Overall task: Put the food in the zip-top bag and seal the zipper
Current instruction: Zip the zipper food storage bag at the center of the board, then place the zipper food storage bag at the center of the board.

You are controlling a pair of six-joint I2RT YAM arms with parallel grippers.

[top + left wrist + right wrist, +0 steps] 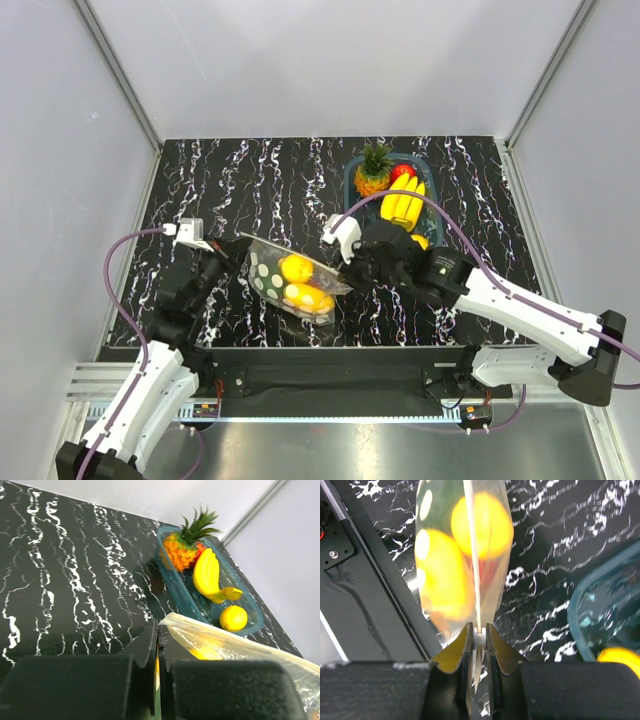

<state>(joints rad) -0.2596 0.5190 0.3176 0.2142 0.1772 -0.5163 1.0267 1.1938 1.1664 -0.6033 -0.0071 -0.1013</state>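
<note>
right wrist: right gripper (479, 631) clamped on the zipper (473, 555); left gripper (158, 630) pinches the bag (268, 265) corner, left of the basket (349, 186), food (297, 268) inside. sealing step, i judge; next, slide the zipper shut.

A teal basket (181, 594) is sitting at the far right of the black, white-veined surface (250, 180). A pineapple (374, 172) is standing at its far end, a red fruit (402, 172) is lying just beside it, and bananas (404, 205) are lying along the middle. Pale walls (330, 60) are enclosing the surface on three sides.
</note>
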